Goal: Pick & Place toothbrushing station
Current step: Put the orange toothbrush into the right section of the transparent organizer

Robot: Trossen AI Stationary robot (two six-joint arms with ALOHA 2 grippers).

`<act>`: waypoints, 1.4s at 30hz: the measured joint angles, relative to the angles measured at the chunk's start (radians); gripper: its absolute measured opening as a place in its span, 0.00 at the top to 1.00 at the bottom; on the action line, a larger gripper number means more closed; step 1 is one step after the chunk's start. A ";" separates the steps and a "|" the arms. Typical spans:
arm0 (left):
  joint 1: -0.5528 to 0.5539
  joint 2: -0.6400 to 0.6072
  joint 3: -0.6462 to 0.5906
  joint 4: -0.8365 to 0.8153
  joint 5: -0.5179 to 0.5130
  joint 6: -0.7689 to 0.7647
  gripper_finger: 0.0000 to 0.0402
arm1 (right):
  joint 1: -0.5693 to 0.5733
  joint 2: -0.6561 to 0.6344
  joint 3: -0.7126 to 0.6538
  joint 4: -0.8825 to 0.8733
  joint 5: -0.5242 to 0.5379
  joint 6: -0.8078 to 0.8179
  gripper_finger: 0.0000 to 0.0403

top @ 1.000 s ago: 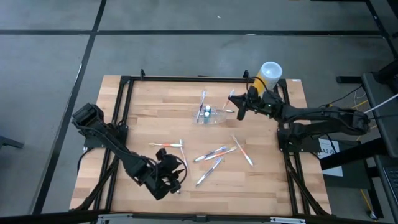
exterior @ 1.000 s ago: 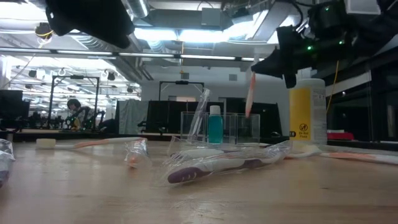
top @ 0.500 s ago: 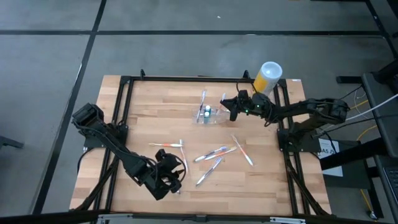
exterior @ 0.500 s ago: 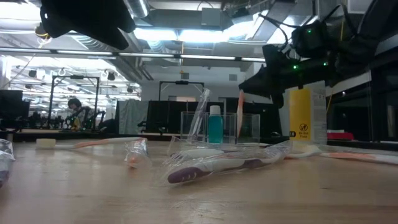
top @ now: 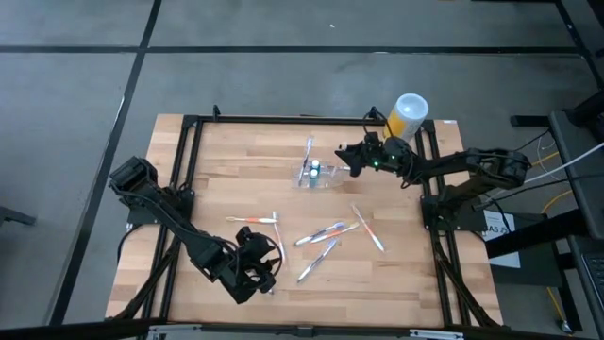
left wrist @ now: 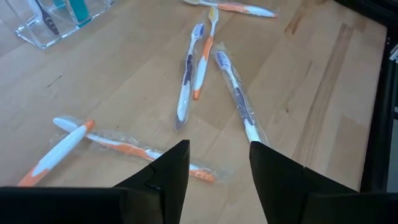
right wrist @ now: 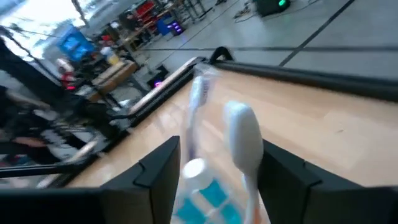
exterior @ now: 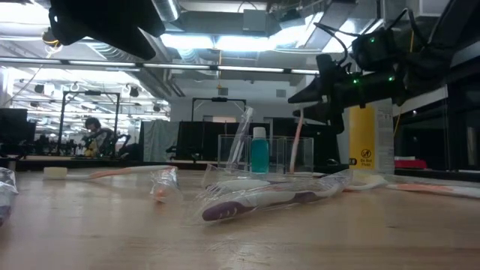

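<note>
**Brush stands in the holder as right arm lets go over the bench**

Nearest you, loose toothbrushes in clear wrappers lie scattered on the wooden bench, one purple-handled brush in front. Your left gripper hangs over the near left part of the bench, jaws apart and gripping nothing, with an orange-and-white wrapped brush just ahead of it. To do this step well, line those jaws along a single handle, clear of its neighbours, and close on the brush rather than on loose wrapper.

Farther back, the toothbrushing station stands upright near the far middle of the bench, holding a white-capped teal bottle and upright brushes, among them a pink-handled brush. Your right gripper hovers just beside the holder, jaws spread with the brush's white end still between them; lift straight up so you do not tip it.

Behind stands a yellow canister; its dark label print is too small to read.
</note>
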 joint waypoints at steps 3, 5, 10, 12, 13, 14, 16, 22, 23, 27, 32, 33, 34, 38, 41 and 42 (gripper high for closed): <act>0.000 0.000 0.000 0.000 -0.002 0.000 0.59 | 0.013 -0.026 0.000 -0.005 -0.070 0.059 0.54; 0.000 0.000 0.000 -0.002 -0.003 0.000 0.59 | 0.041 -0.067 0.000 -0.058 -0.080 0.081 0.55; 0.000 0.000 0.000 -0.021 -0.057 0.000 0.59 | 0.128 -0.215 0.000 -0.325 0.027 0.061 0.60; 0.000 0.000 0.000 -0.023 -0.085 0.002 0.59 | 0.152 -0.271 0.001 -0.443 0.068 0.060 0.61; 0.000 0.000 0.000 -0.024 -0.097 0.003 0.59 | 0.163 -0.297 0.000 -0.504 0.082 0.060 0.61; 0.000 0.000 0.000 -0.026 -0.110 0.003 0.59 | 0.173 -0.319 0.000 -0.557 0.089 0.061 0.62; 0.000 0.000 0.000 -0.032 -0.131 0.003 0.59 | 0.190 -0.356 0.000 -0.665 0.094 0.076 0.62; 0.000 0.000 0.000 -0.036 -0.163 0.003 0.59 | 0.232 -0.415 0.001 -0.776 0.110 0.122 0.62; 0.000 0.000 0.000 -0.036 -0.167 0.003 0.59 | 0.238 -0.424 0.000 -0.781 0.125 0.129 0.62; 0.000 0.000 0.000 -0.036 -0.187 0.003 0.59 | 0.243 -0.471 0.001 -0.786 0.183 0.142 0.62; 0.000 0.000 0.000 -0.035 -0.187 0.003 0.59 | 0.273 -0.544 0.001 -0.944 0.135 0.168 0.62; 0.000 0.000 0.000 -0.035 -0.187 0.003 0.59 | 0.290 -0.558 0.001 -0.989 0.119 0.178 0.62; 0.000 0.000 0.000 -0.035 -0.187 0.003 0.59 | 0.313 -0.572 0.001 -1.033 0.110 0.191 0.62; 0.000 0.000 0.000 -0.035 -0.194 0.003 0.59 | 0.425 -0.607 0.001 -1.154 0.104 0.257 0.62; 0.000 0.000 0.000 -0.033 -0.222 0.003 0.59 | 0.498 -0.609 0.001 -1.178 0.152 0.311 0.62; 0.000 0.000 0.000 -0.034 -0.230 0.003 0.59 | 0.518 -0.603 0.001 -1.183 0.165 0.332 0.62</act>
